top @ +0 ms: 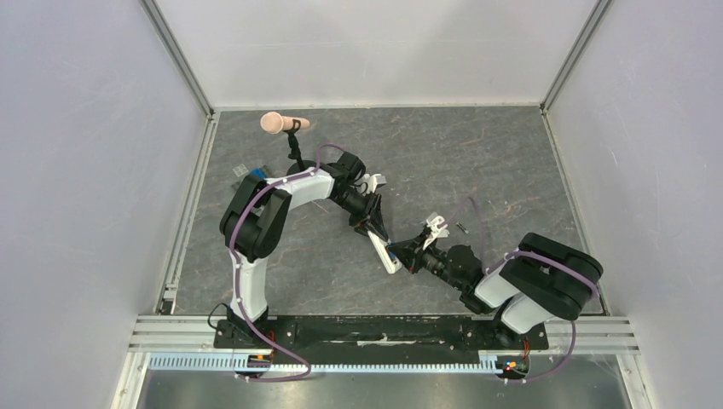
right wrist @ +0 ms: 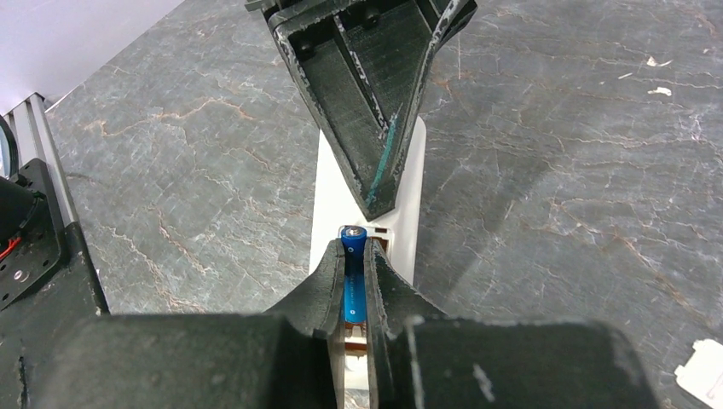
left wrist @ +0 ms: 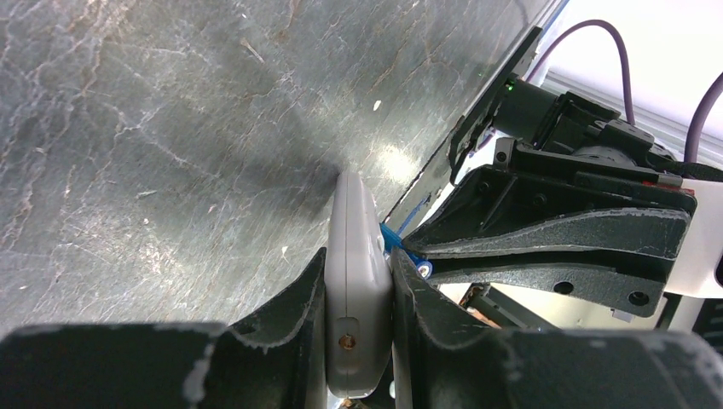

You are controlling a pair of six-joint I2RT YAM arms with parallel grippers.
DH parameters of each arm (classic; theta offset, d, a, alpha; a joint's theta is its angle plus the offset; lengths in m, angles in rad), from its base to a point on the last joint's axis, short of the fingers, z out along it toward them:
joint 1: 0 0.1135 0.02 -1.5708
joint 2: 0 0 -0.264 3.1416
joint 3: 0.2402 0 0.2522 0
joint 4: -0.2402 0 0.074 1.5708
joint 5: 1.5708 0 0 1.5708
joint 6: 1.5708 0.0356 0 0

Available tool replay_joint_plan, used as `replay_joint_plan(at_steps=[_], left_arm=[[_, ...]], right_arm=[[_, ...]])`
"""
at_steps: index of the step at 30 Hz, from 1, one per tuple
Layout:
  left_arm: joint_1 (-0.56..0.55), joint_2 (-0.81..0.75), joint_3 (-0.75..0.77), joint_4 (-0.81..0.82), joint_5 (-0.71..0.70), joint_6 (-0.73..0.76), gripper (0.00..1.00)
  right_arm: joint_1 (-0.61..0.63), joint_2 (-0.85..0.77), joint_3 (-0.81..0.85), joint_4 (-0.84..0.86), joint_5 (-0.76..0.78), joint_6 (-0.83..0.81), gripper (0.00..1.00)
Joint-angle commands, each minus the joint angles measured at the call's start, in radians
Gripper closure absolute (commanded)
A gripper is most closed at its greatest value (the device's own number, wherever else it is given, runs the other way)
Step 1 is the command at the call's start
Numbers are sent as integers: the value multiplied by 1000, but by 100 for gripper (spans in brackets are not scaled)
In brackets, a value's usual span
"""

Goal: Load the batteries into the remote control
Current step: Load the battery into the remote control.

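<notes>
The white remote control (left wrist: 354, 221) is clamped edge-on between my left gripper's (left wrist: 358, 260) fingers, its far end resting on the table. In the top view it slants between the two grippers (top: 388, 256). My right gripper (right wrist: 355, 256) is shut on a bright blue battery (right wrist: 354, 294), whose silvery tip points forward. This battery sits over the open battery compartment (right wrist: 375, 234) at the near end of the remote (right wrist: 341, 187). The left gripper's fingers (right wrist: 367, 102) reach down onto the remote from the far side. From the left wrist the blue battery (left wrist: 401, 247) shows beside the remote.
A pink microphone (top: 284, 123) on a black stand is at the back left, with a blue brick (top: 256, 175) behind the left arm. A small white piece (right wrist: 703, 379) lies right of the right gripper. A tiny dark stick (top: 460, 227) lies on the grey mat.
</notes>
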State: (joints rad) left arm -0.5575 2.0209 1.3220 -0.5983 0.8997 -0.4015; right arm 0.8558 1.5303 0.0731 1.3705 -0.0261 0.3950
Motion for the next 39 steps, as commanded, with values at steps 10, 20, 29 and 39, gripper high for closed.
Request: replay_joint_plan(at_steps=[10, 20, 29, 39], left_arm=[[13, 25, 28, -38, 10, 55, 98], [21, 25, 31, -38, 12, 58, 98], [20, 23, 35, -38, 3, 56, 98], [21, 21, 33, -38, -10, 55, 98]], right_arm=[[9, 60, 52, 80, 1, -71, 99], [9, 91, 51, 66, -15, -89, 94], [9, 54, 54, -5, -21, -59, 82], [9, -10, 71, -92, -54, -29, 71]])
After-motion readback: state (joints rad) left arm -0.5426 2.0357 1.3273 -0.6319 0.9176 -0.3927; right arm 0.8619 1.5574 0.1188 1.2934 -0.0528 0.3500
